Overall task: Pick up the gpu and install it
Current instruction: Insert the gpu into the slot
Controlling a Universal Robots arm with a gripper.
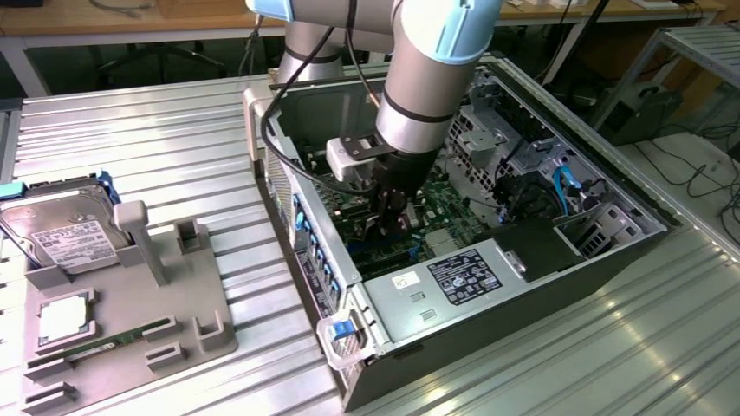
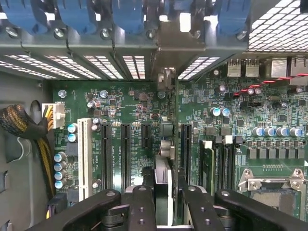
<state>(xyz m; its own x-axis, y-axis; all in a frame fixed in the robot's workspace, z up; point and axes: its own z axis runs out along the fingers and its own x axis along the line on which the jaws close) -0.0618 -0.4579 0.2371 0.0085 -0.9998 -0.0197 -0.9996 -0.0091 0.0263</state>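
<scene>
GPU stands edge-on between the black fingers of the gripper, which is clenched on the card's upper edge; the wrist view looks straight down along it. The card hangs directly over the green motherboard, in line with the row of long black expansion slots, with its silver bracket end reaching up to the perforated rear wall of the computer case. Whether the card's lower edge is already seated in a slot cannot be told, since the fingers cover that part.

In the exterior view the gripper is lowered deep inside the open computer case, with the arm coming down from above. Relative to the case, the grey holder tray sits well apart toward the exterior view's left on the ribbed metal table. A silver labelled hard drive rests at the tray's far end, and a narrow green RAM stick lies in the tray's near part.
</scene>
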